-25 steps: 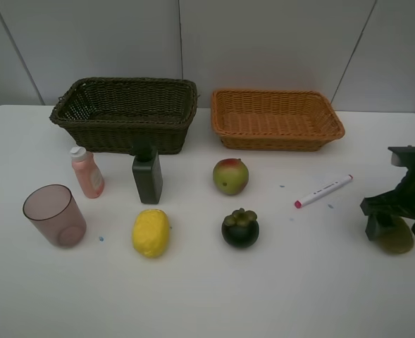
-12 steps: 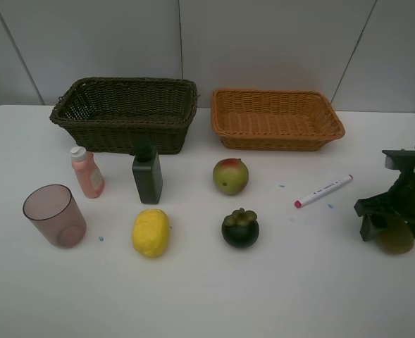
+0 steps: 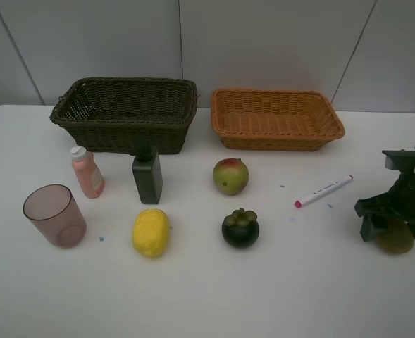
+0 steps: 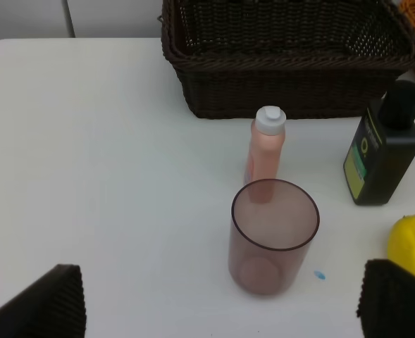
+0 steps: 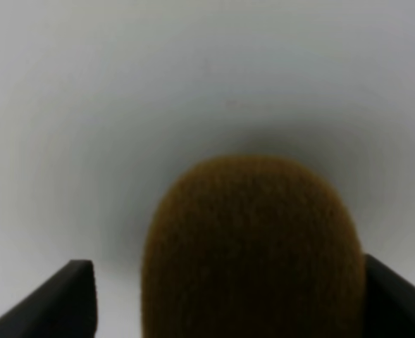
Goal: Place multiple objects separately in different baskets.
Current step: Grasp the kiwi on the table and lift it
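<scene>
While the brown kiwi (image 3: 396, 239) sits on the white surface (image 3: 207, 303) out at the far right, well apart from both baskets, your right claw (image 3: 392, 224) has come in over it. Compared with a second ago the arm has slid a touch toward the middle and settled, and for the last half second nothing has budged. The kiwi hasn't left the surface.

Look at the right wrist view: the fruit fills the space between the fingers, close against one, with a strip of bare surface showing beside the other. So the claw is apart, straddling the kiwi, not yet clamped on it by my reading. That puts you right at the grasp. Squeeze next, then lift.

Nearest to you lies the white marker (image 3: 323, 190), and beyond it the orange-tan basket (image 3: 277, 143), empty. The dark basket (image 3: 122, 137) is empty too, so no item is sorted yet.

Your left claw (image 4: 221, 303) hangs wide apart, holding nothing, off to the near side of the tinted cup (image 4: 274, 236), with the pink bottle (image 4: 266, 144) just behind it.
</scene>
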